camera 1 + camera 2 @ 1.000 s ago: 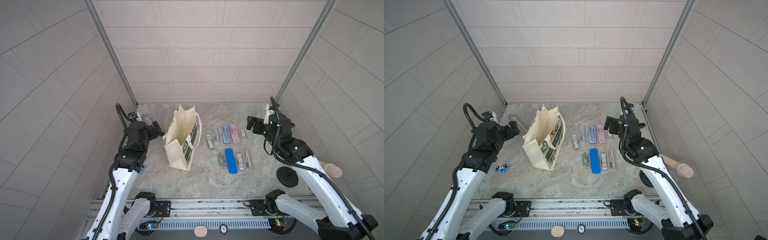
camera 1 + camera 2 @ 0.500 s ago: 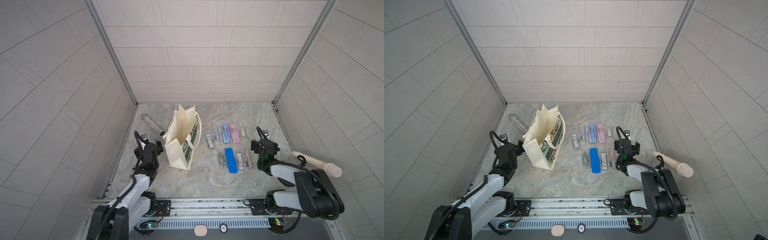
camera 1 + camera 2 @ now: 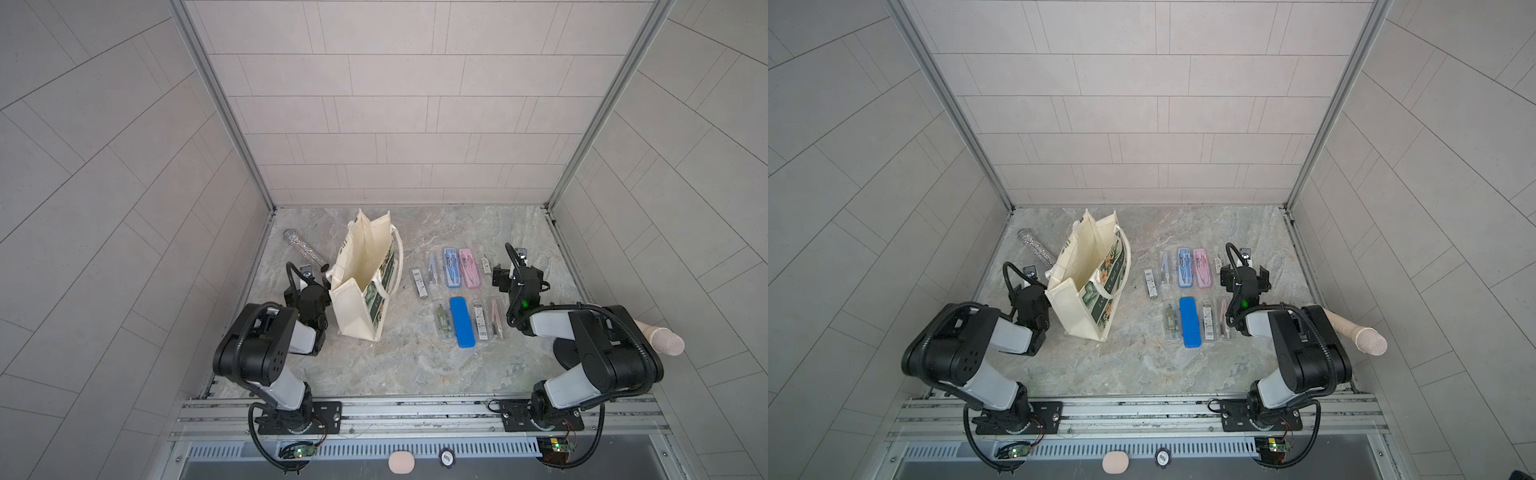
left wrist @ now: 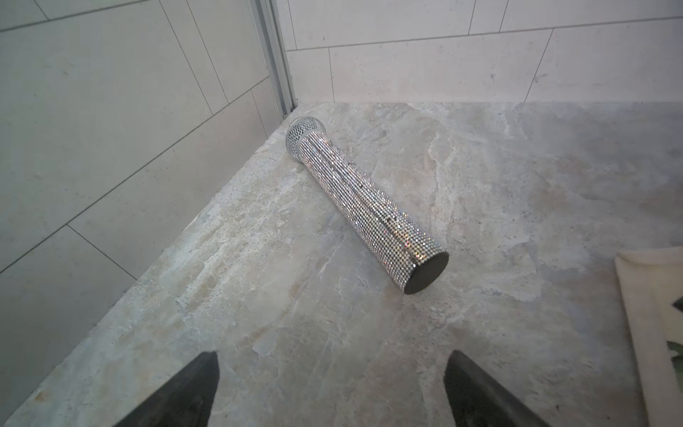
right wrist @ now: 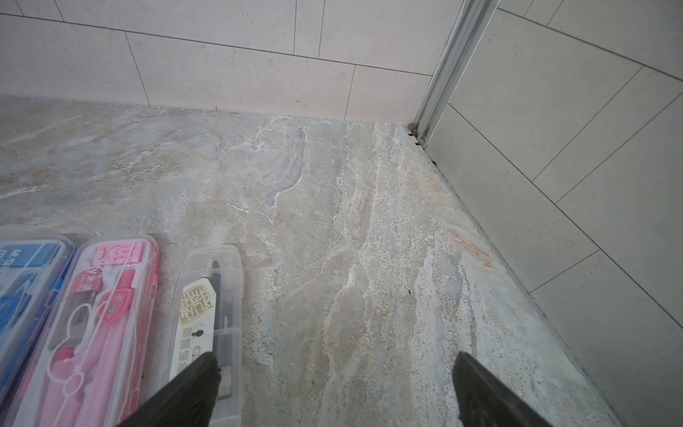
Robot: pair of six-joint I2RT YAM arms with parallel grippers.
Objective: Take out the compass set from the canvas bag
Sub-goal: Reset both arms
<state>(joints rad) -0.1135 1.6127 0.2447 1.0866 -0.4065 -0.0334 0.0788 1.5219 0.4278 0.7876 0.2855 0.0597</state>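
Both arms are folded low. The left claw [image 4: 332, 373] sits just beside the bag [image 3: 365, 286], at its left side, with its jaws spread wide and nothing between them. It points past the bag at a glitter mic [image 4: 366, 207] lying on the tabletop [image 3: 415, 365].

The bag stands upright near the left wall with its mouth gaping. It is cream canvas with loop handles, and a green-leaf, orange-flower panel [image 3: 1111, 270] on the face turned to the cases.

The right claw [image 5: 336, 369] is well apart from the bag, on the far side of two rows of compass cases [image 3: 451, 268]. It is released too and holds nothing. One finger [image 5: 192, 388] hangs over a clear case [image 5: 210, 314], next to the pink case [image 5: 92, 325]. I can't make out anything inside the bag.
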